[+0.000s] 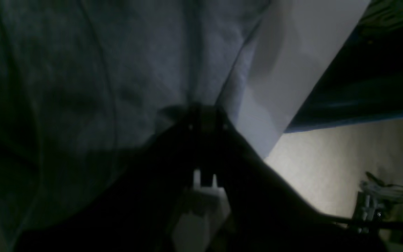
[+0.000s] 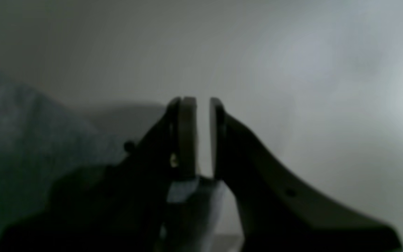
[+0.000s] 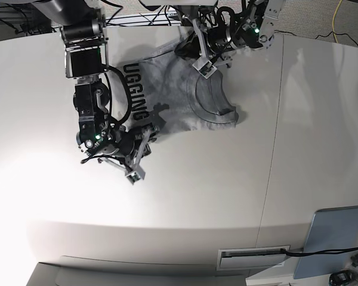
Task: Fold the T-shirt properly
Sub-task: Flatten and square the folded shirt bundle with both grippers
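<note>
the grey t-shirt (image 3: 179, 95) is spread on the white bench (image 3: 227, 196). the right gripper (image 3: 134, 173) is narrowly parted, empty. the left gripper (image 3: 204, 67) fingers are shut.

My base camera is looking straight down on the whole desk (image 3: 227, 196) from high above. My left wrist camera is peering along my left gripper (image 1: 205, 115), pressed close to the T-shirt (image 1: 117, 70). My right wrist camera is hovering low, facing bare desk (image 2: 292, 70).
</note>
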Available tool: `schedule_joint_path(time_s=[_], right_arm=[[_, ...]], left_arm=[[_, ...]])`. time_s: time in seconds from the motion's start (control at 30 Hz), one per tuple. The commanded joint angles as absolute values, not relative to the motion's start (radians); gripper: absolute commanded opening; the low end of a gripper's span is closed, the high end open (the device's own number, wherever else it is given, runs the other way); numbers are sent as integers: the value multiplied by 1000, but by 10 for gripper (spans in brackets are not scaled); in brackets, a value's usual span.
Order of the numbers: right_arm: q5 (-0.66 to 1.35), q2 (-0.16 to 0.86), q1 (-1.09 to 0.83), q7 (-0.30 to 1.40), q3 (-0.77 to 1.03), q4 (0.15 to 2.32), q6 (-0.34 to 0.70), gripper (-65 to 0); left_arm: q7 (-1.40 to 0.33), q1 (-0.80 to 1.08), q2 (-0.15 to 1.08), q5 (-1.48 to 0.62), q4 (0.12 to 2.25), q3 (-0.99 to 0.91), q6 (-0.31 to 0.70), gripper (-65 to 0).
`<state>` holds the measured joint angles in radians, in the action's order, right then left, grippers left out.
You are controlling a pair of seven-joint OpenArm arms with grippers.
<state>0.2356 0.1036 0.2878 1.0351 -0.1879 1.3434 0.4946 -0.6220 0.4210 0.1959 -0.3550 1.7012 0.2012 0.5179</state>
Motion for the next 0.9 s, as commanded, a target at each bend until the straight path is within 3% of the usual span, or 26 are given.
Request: schedule_joint_path(time_s=[0.0, 0.2, 0.4, 0.5, 0.87], right_arm=[[238, 126, 307, 1048, -196, 1360, 494, -576], [328, 214, 281, 1122, -215, 1379, 494, -576], [352, 289, 164, 1139, -215, 1537, 493, -576], [352, 302, 84, 1141, -215, 1636, 493, -576], [424, 302, -160, 1137, -215, 1918, 494, -576]], left_arm=[[-671, 420, 200, -278, 1683, 186, 488, -637], [-659, 371, 200, -264, 1652, 32, 489, -637], [-603, 293, 200, -261, 1651, -115, 473, -637], [-597, 247, 199, -261, 1651, -120, 414, -637], [-540, 164, 200, -262, 1653, -121, 416, -637]])
